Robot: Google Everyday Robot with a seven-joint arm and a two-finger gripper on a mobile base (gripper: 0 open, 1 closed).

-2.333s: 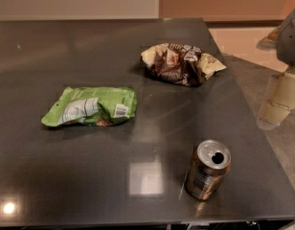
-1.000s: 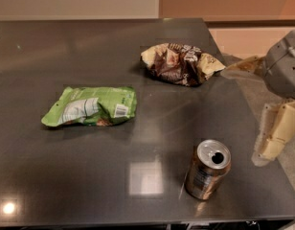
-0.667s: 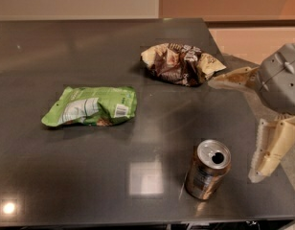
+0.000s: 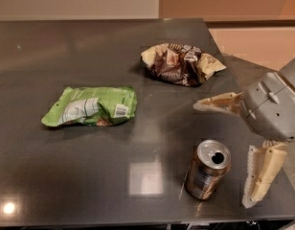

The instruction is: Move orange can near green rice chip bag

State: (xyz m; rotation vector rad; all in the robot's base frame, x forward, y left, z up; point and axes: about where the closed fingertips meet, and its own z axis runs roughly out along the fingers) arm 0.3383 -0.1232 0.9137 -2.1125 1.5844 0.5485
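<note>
The cream two-finger gripper (image 4: 220, 155), its fingers spread wide, hangs just beside the upright brownish-orange metal can (image 4: 207, 169); the flat light-green snack bag (image 4: 90, 107) lies well apart to the left on the dark table (image 4: 66, 176)

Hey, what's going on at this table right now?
A robot arm is going for the orange can, which stands upright near the front right of the dark table. Its end effector is at the can with the fingers spread open, one on either side, not closed on it. The green rice chip bag, where the can is meant to end up, lies flat well off to the left. A crumpled brown-and-cream bag sits farther back.
</note>
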